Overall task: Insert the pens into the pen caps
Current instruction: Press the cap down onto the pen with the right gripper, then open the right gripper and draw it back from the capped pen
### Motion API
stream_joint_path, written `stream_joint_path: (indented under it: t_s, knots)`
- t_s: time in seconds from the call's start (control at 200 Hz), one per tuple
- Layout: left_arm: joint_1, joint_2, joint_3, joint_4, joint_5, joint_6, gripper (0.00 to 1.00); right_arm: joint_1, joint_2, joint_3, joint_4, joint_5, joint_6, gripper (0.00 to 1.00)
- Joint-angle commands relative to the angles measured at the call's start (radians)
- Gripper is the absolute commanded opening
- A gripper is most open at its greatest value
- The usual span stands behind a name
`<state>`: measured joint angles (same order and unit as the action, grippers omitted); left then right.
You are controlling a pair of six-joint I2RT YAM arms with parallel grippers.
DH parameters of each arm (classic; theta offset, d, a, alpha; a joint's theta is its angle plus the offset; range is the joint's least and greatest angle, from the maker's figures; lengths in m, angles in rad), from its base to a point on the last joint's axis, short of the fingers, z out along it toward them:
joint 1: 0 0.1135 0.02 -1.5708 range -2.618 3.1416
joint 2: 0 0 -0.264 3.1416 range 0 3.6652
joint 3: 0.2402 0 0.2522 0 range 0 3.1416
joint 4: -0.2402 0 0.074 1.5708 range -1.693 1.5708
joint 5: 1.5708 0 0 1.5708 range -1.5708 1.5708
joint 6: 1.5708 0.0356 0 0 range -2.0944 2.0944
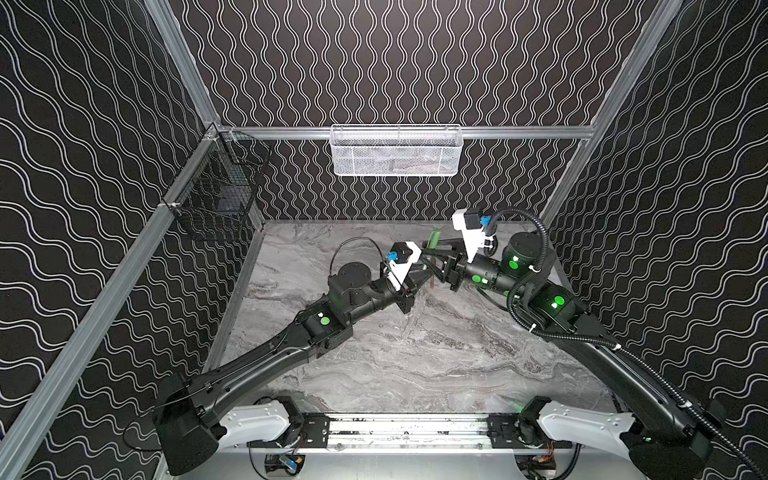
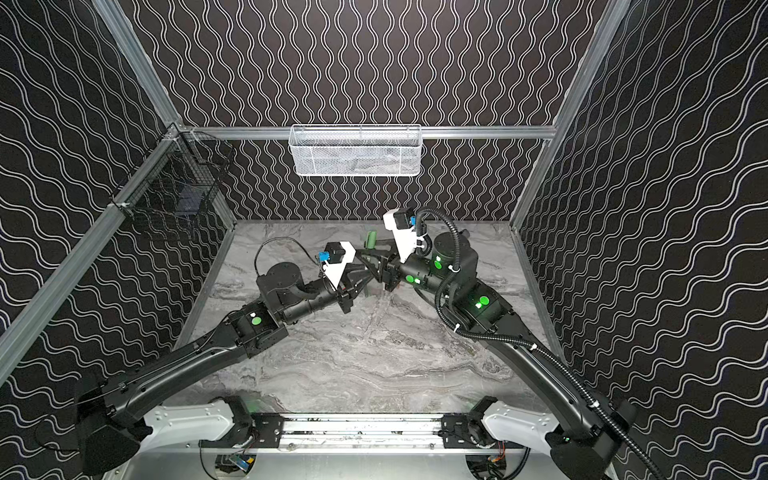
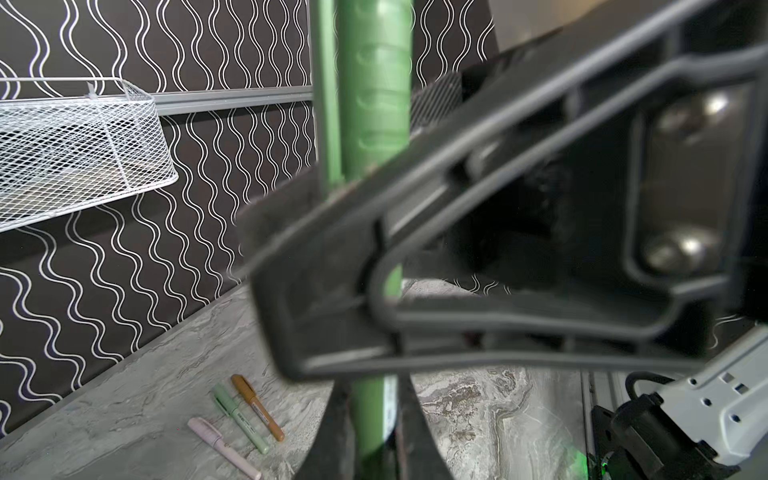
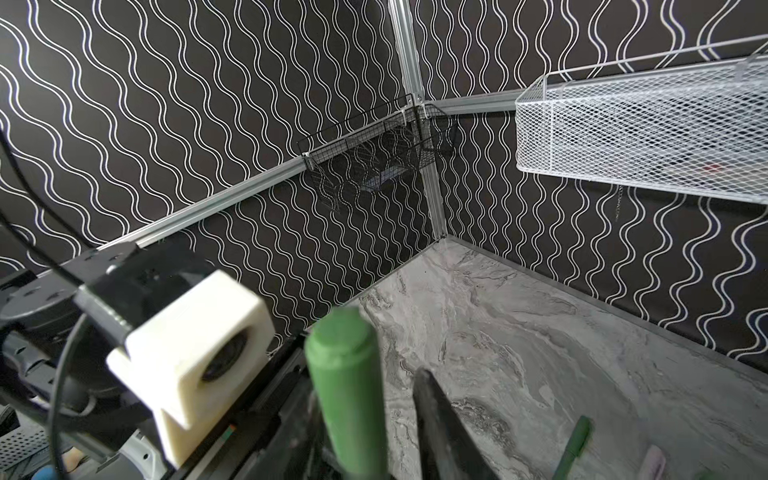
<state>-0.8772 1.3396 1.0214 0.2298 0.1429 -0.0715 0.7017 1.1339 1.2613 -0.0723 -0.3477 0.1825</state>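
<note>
Marble tbl (image 3: pixel 137 399) w/ orange-brown pen (image 3: pixel 257 407), pale green pen (image 3: pixel 241 417), pink pen (image 3: pixel 222 442), all 3 capped.

- dark green pen (image 3: pixel 370 415): upright in the air above the bench (image 3: pixel 124 415); the ribbed dark green cap (image 3: pixel 376 83) with a clip sits on its upper end.
- orange-brown pen (image 3: pixel 257 407), pale green pen (image 3: pixel 241 417), pink pen (image 3: pixel 222 446): capped, lying close side by side on the bench.
- second dark green pen (image 4: pixel 575 446): lying on the bench, partly in view.

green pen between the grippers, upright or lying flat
Upright: in both top views the green pen stands on end above the table, cap end up, held low on its barrel by the left gripper.
</note>
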Motion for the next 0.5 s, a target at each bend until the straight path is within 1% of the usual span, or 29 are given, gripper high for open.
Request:
stream_joint_path:
  t_s: [0.0, 0.075, 0.265, 0.36, 0.455, 0.496]
  knots:
    - [0.000, 0.011, 0.003, 0.027, 0.020, 0.011, 0.00, 0.001, -0.010, 0.027, -0.024, 0.024, -0.018, 0.41]
    - [-0.001, 0.016, 0.005, 0.020, 0.018, 0.011, 0.00, -0.001, -0.022, 0.029, -0.032, 0.054, -0.024, 0.46]
    - [-0.001, 0.027, 0.014, 0.011, 0.018, 0.005, 0.00, -0.007, -0.037, 0.057, -0.051, 0.098, -0.038, 0.45]
    - [0.000, 0.029, 0.017, 0.007, 0.025, 0.004, 0.00, -0.011, -0.021, 0.083, -0.060, 0.086, -0.038, 0.38]
    - [0.000, 0.024, 0.015, 0.012, 0.020, 0.004, 0.00, -0.014, -0.004, 0.094, -0.067, 0.070, -0.032, 0.25]
    - [0.000, 0.021, 0.012, 0.015, 0.020, 0.004, 0.00, -0.014, 0.002, 0.094, -0.072, 0.063, -0.031, 0.21]
